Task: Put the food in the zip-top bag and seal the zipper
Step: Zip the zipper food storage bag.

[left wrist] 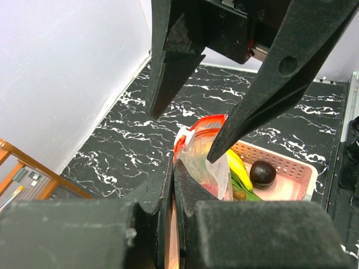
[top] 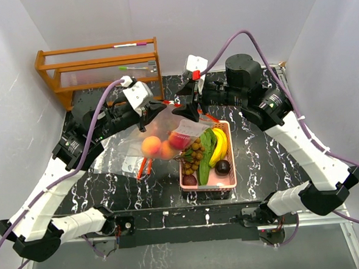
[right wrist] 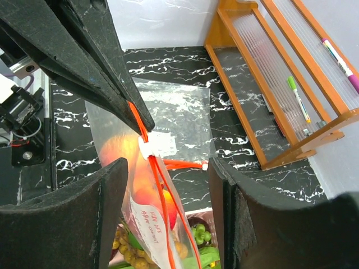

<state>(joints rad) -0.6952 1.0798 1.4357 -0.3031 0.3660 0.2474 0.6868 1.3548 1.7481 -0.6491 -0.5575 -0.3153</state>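
From above, the left gripper [top: 154, 112] clamps the rim of the zip-top bag [top: 167, 126], orange fruits [top: 151, 146] hanging below it — its wrist view shows the jaws pinched on that rim — and the right wrist view has the right gripper [right wrist: 168, 164] spread open, the white zipper slider [right wrist: 156, 147] just past its tips.

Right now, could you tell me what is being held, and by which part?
Left pincer grips the zip-top bag by its orange zipper edge; right pincer holds nothing.

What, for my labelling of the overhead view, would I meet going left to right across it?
Wooden rack → orange fruits inside the zip-top bag → longan bunch → bananas, these last two in the pink basket.
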